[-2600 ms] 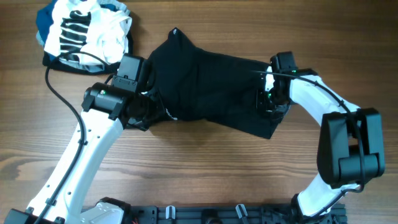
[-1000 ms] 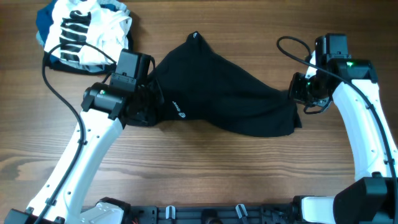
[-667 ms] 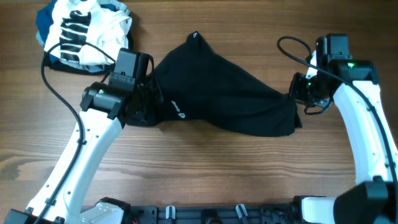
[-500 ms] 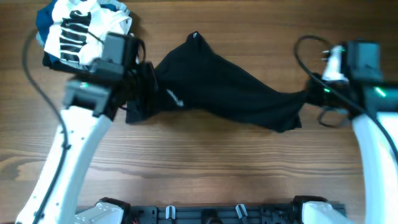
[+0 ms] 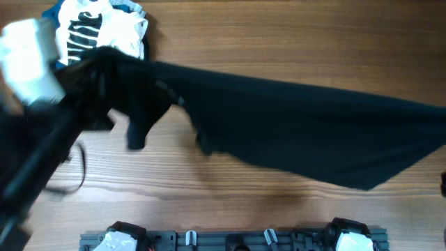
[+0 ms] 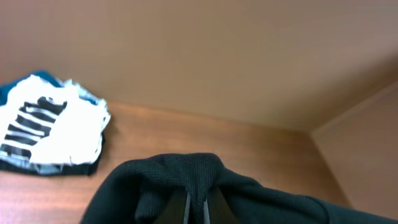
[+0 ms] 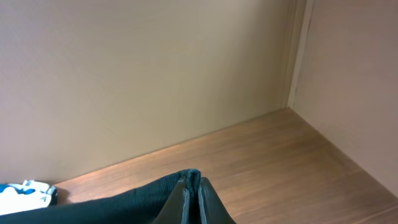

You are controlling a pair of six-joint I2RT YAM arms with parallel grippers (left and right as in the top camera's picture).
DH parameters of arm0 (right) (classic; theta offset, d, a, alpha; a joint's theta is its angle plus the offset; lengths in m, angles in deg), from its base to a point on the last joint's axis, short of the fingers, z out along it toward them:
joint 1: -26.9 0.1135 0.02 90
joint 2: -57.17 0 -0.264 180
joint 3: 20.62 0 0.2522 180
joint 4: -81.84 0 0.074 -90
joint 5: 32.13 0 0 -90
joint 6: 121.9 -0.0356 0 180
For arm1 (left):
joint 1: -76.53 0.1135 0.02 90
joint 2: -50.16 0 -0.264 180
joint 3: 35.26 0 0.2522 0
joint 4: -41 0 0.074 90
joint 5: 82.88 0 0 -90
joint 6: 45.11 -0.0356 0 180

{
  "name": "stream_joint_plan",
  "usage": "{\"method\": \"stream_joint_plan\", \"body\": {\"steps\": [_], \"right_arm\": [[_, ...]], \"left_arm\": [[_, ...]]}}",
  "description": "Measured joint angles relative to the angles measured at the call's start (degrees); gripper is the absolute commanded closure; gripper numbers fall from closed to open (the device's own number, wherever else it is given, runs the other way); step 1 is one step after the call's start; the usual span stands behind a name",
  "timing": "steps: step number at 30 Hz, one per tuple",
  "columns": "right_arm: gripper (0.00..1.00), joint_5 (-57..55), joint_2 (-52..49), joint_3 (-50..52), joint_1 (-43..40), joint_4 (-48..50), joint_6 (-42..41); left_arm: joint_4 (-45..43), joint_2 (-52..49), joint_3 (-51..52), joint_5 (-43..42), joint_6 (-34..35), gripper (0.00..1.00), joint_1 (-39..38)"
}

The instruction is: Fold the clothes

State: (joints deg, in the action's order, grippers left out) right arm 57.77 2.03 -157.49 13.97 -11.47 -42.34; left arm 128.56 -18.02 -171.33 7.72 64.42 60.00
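- Well, your table (image 5: 279,28) shows some folded work already. By my reading the task is partway along, with this garment left to fold.
- Your garment (image 5: 293,132) hangs above the wood, stretched in a broad black band from the left of the overhead view to its right edge. The lower hem sags toward the right, and no part looks laid flat.
- The white striped top (image 5: 97,31) lies folded on the stack at the far left corner, partly hidden behind the hanging cloth.
- Your left gripper (image 6: 197,202) is pinched closed on the garment's left end, with cloth humped over the fingertips.
- Your right gripper (image 7: 193,199) is likewise clamped on the right end, and the cloth trails off to its left.
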Motion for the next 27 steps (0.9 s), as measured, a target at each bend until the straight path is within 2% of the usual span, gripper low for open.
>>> {"method": "stream_joint_plan", "body": {"steps": [5,8,11,15,17,19,22,27], "right_arm": [[0.96,0.9,-7.1,-1.0,0.0,-1.6,2.4],[0.96,3.5,-17.2,-0.9,0.0,-1.4,4.7],[0.96,7.2,-30.9,-0.4,0.0,1.8,6.9],[0.96,10.3,-43.2,0.1,0.0,12.2,7.8],[0.96,12.2,-46.9,0.1,0.0,19.5,7.7],[0.96,13.8,-48.0,0.4,0.0,26.2,7.2],[0.96,15.4,-47.8,-0.8,0.1,32.1,6.8],[0.96,15.8,-47.3,-5.9,0.1,32.9,7.1]], "left_arm": [[0.9,1.2,-1.6,3.3,-0.5,0.96,0.0],[0.5,-5.0,-1.7,4.7,-1.3,0.96,0.0],[-2.9,-15.8,-1.5,7.1,-1.9,0.96,0.0],[-17.0,-28.4,-0.8,8.8,-5.1,0.96,0.5],[-29.5,-33.4,-0.6,8.9,-6.9,0.96,1.8],[-37.2,-35.7,-0.3,9.0,-8.5,0.96,3.2],[-43.6,-36.2,-0.6,9.0,-11.5,0.96,4.3],[-40.7,-35.5,-5.0,9.1,-14.5,0.96,4.3]]}}
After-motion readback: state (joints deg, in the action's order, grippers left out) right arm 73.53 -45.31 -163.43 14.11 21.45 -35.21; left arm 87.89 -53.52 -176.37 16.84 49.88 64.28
